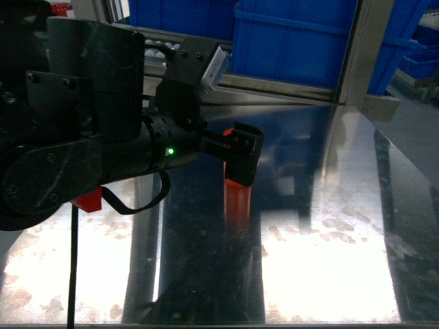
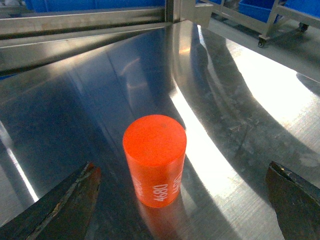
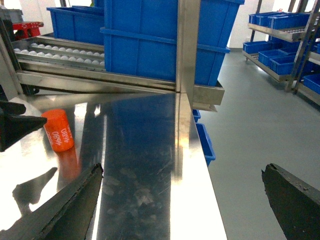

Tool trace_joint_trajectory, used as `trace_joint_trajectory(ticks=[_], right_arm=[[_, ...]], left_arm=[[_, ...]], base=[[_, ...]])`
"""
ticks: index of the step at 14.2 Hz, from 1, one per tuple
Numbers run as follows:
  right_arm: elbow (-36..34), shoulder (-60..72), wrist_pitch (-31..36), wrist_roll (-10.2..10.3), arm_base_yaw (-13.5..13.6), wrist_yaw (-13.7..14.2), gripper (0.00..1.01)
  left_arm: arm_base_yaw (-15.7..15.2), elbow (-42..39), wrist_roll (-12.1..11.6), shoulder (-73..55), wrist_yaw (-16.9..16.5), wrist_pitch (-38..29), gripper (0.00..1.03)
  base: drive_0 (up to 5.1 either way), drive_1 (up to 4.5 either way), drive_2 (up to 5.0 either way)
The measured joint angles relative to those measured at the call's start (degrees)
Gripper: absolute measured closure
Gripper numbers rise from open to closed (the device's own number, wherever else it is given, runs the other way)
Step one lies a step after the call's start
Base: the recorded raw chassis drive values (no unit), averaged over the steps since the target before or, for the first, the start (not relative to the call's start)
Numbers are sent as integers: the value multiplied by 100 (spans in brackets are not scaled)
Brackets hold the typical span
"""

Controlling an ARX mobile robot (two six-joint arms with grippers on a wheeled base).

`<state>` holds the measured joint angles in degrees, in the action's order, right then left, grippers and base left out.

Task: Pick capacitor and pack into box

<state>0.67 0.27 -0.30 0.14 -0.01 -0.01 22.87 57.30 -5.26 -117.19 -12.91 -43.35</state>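
The orange capacitor [image 2: 155,159] is stood upright on the steel table [image 2: 250,100], its long axis vertical, just ahead of and between the spread fingers of the left gripper [image 2: 185,200]. The right gripper [image 3: 190,200], also spread and empty, is held well to its right.

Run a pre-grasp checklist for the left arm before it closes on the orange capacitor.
1. Capacitor standing upright on the steel table: ok.
2. Left gripper jaws spread wider than the capacitor: ok.
3. Capacitor between the jaws: not ok, it sits ahead of the tips in the left wrist view.
4. Table around the capacitor free of other parts: ok.
5. Right gripper open, well off to the side of the capacitor: ok.
6. Box in sight for packing: not ok, only blue bins show.
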Motion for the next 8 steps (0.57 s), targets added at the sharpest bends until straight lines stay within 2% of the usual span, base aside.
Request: trace_joint_trajectory(ticks=[2,5,8], right_arm=[[0,0,0,2,0,0,3],[0,0,0,2,0,0,3],[0,0,0,0,0,0,3]], left_arm=[[61,378,22,-437,24,7,5],[61,1123,111,-1150,260,2,5],[70,1882,256,-1808,328,321,5]], base=[[0,0,0],[0,0,0],[0,0,0]])
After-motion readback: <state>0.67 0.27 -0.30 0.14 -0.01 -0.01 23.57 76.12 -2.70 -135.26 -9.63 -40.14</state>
